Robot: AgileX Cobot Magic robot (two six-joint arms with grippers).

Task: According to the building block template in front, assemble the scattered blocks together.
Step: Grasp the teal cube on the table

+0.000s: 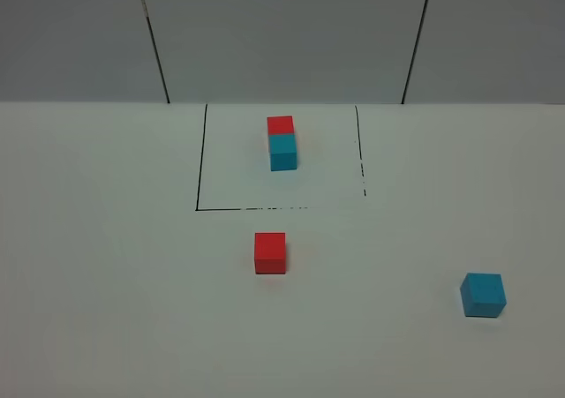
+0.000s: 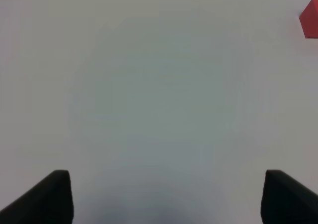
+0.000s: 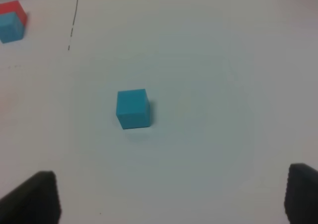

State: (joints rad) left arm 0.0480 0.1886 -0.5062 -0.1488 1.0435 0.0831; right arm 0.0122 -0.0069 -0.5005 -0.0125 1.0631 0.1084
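Two loose matte cubes, none joined yet. I see the small red cube [image 1: 270,253] just outside the black-lined frame [image 1: 201,160], the cyan-blue cube [image 1: 483,294] well apart on the right. The joined red-and-blue template pair [image 1: 282,142] sits inside the frame. Left gripper [image 2: 168,186] and right gripper [image 3: 173,184] gape empty. All assembly remains.

Template [image 1: 282,144] red and cyan-blue; black-line frame [image 1: 201,160]; red block [image 1: 270,253]; cyan-blue block [image 1: 483,294]; white table [image 1: 106,283].
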